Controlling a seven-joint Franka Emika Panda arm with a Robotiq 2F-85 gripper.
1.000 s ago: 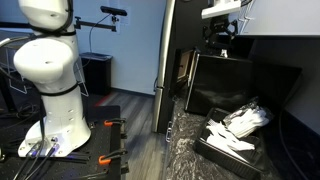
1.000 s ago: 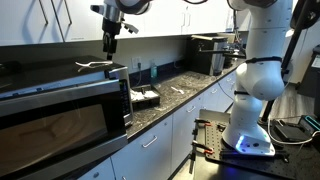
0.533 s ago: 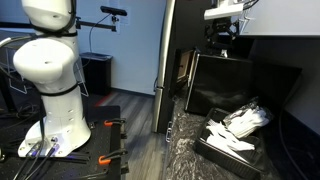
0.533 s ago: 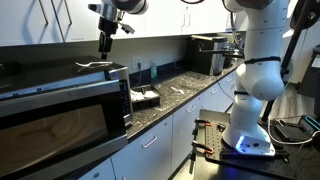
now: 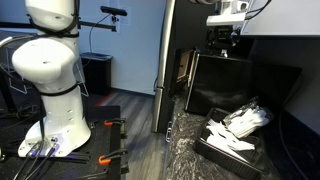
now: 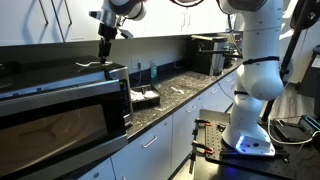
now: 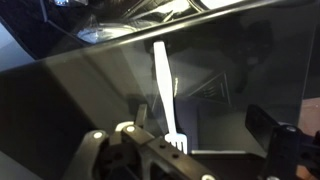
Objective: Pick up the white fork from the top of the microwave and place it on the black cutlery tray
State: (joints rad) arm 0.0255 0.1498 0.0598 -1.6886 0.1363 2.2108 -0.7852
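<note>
The white fork (image 6: 94, 65) lies flat on top of the black microwave (image 6: 60, 110). In the wrist view the white fork (image 7: 162, 90) runs up and down on the glossy dark top, tines nearest the camera. My gripper (image 6: 101, 50) hangs just above the fork, open and empty. In the wrist view the gripper (image 7: 205, 145) has a finger on each side, and the fork's tines lie near the left finger. The black cutlery tray (image 6: 147, 99) sits on the counter beside the microwave. It also shows in an exterior view (image 5: 214, 150), below the microwave (image 5: 235, 85) and gripper (image 5: 222, 42).
A heap of white cutlery (image 5: 243, 120) lies in and over the tray. A tall dark cabinet (image 5: 167, 60) stands beside the microwave. A speckled dark counter (image 6: 185, 85) runs along the wall under white upper cabinets (image 6: 170, 20). The robot base (image 6: 250, 125) stands on a black table.
My gripper has moved a little further over the microwave top and slightly lower towards the fork. The fork has not moved.
</note>
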